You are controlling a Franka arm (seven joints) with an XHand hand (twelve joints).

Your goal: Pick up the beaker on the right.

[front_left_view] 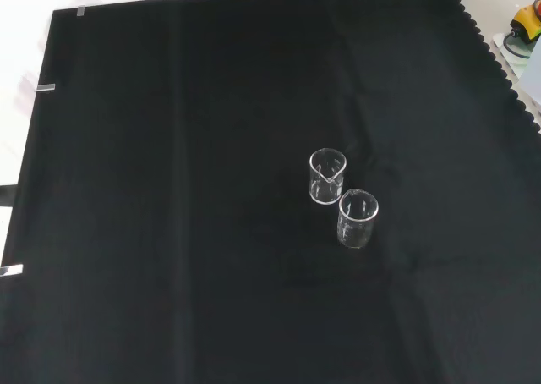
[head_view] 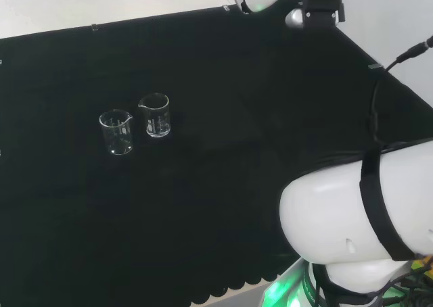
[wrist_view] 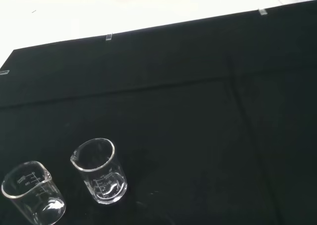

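Two small clear glass beakers stand upright on the table's [head_view: 223,84] black cloth, just beside each other, apart. In the head view the left beaker [head_view: 117,132] sits nearer; the right beaker [head_view: 155,115] – cylindrical, spouted, with faint white markings, apparently empty – stands slightly farther back. Nothing crowds them. Whether the fingers are open or closed cannot be told – the white arm link [head_view: 358,212] rises at that view's right.
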